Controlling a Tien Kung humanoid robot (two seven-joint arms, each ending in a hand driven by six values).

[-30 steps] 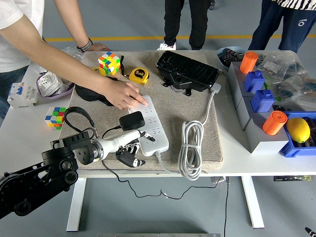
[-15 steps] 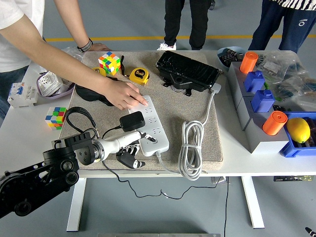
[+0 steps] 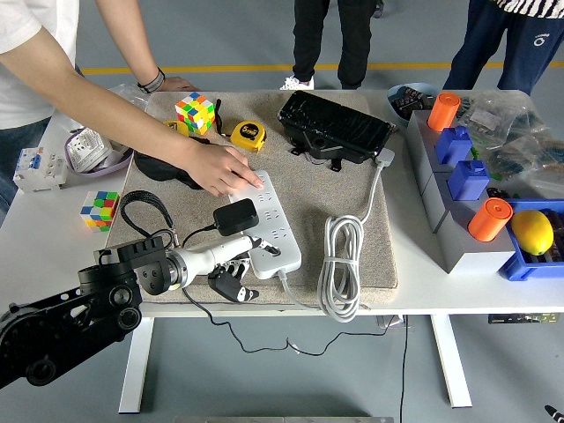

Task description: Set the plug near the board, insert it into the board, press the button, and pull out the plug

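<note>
Already plugged in, with my left robot hand at the board's near end.

Left to right: my left robot hand [image 3: 231,264], fingers loosely curled and grasping nothing, lies at the bench's near edge against the board [image 3: 266,218], seemingly to press its button; a person's hand [image 3: 220,168] steadies the far end; the plug [image 3: 236,216] sits in the board.

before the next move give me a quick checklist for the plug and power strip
1. Plug seated in power strip: ok, black adapter sits near its middle.
2. Left hand at the strip's near end: ok.
3. Fingertip on the button: cannot tell, fingers hide it.
4. Strip held steady: ok, person's hand presses its far end.
5. White coiled cable clear of the hand: ok.
6. Right hand: not in view.
</note>
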